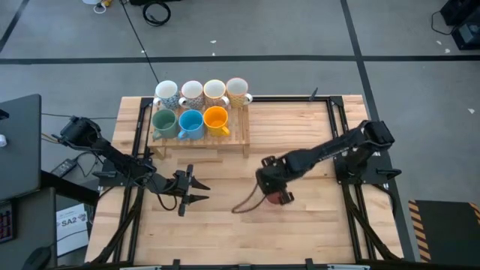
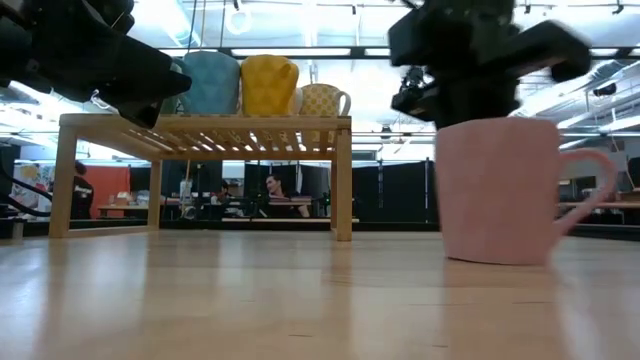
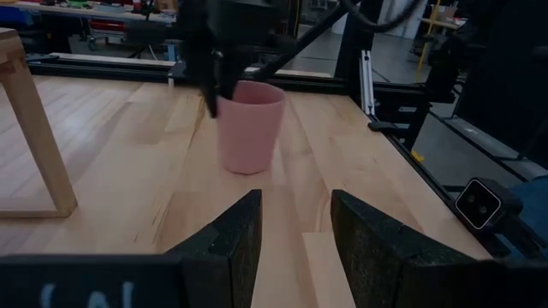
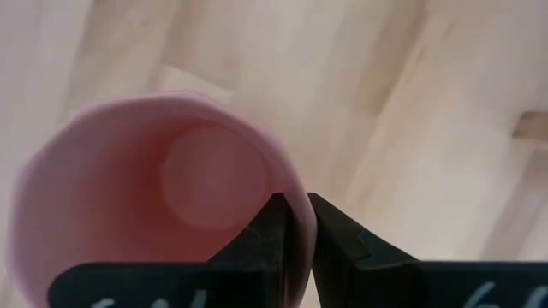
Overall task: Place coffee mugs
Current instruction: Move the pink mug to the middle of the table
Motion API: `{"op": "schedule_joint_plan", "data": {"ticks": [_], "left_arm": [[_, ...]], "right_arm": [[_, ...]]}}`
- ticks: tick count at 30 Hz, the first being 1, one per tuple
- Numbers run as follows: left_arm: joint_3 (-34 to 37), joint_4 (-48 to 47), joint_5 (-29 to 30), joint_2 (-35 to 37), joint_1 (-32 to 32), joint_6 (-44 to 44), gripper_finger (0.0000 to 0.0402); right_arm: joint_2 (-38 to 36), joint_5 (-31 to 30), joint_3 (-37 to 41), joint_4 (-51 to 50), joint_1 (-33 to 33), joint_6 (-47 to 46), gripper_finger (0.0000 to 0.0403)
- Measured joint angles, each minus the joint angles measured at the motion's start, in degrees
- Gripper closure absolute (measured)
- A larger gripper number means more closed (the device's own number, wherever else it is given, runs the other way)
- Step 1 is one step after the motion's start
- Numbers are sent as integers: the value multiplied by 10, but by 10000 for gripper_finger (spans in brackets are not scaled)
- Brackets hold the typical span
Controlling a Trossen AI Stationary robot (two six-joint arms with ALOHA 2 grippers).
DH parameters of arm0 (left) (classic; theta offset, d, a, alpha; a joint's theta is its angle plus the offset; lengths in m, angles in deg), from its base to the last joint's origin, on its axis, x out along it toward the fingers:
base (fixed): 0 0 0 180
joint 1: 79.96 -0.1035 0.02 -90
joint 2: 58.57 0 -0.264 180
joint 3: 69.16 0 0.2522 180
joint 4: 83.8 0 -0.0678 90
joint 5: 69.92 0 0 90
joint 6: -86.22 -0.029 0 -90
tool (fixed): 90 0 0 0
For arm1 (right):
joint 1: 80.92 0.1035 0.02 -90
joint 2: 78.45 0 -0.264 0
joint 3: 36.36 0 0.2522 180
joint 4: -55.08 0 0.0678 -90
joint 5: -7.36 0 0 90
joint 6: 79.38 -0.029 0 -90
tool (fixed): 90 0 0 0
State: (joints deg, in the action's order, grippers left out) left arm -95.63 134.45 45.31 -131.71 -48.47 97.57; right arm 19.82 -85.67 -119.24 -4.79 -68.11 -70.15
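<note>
A pink mug (image 3: 248, 124) stands upright on the wooden table right of centre, its handle (image 2: 590, 190) toward the table's right. My right gripper (image 4: 295, 205) comes down on it from above and is shut on its rim; in the high view the gripper (image 1: 274, 196) hides most of the mug. Several other mugs, among them green (image 1: 164, 122), blue (image 1: 190, 124) and orange (image 1: 216, 120), stand on the slatted wooden rack (image 1: 199, 141) at the far left. My left gripper (image 1: 201, 190) waits open and level, left of the pink mug, pointing at it. My right gripper pinches the pink mug's wall at the rim (image 4: 291, 184), one finger (image 4: 270, 235) inside the mug and the other (image 4: 334, 235) outside. The fingers come from above, pointing steeply down. The mug is upright, its base (image 2: 495, 255) at the table top.
The rack stands on legs (image 3: 34, 137) with open room under it. Dark metal rails (image 1: 339, 135) run along the table's sides. Bare wood lies between the two grippers and along the near edge. People sit in the room beyond the table (image 2: 270, 190).
</note>
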Motion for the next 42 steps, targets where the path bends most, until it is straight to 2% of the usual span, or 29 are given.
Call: {"op": "schedule_joint_plan", "data": {"ticks": [7, 23, 35, 42], "left_arm": [[0, 0, 0, 0, 0, 0, 253], [0, 0, 0, 0, 0, 0, 253], [0, 0, 0, 0, 0, 0, 253], [0, 0, 0, 0, 0, 0, 253]], "right_arm": [[0, 8, 0, 14, -55, 85, 359], [3, 6, 2, 20, -90, 92, 328], [3, 3, 2, 20, -89, 90, 257], [2, -57, 2, 20, -89, 96, 245]]}}
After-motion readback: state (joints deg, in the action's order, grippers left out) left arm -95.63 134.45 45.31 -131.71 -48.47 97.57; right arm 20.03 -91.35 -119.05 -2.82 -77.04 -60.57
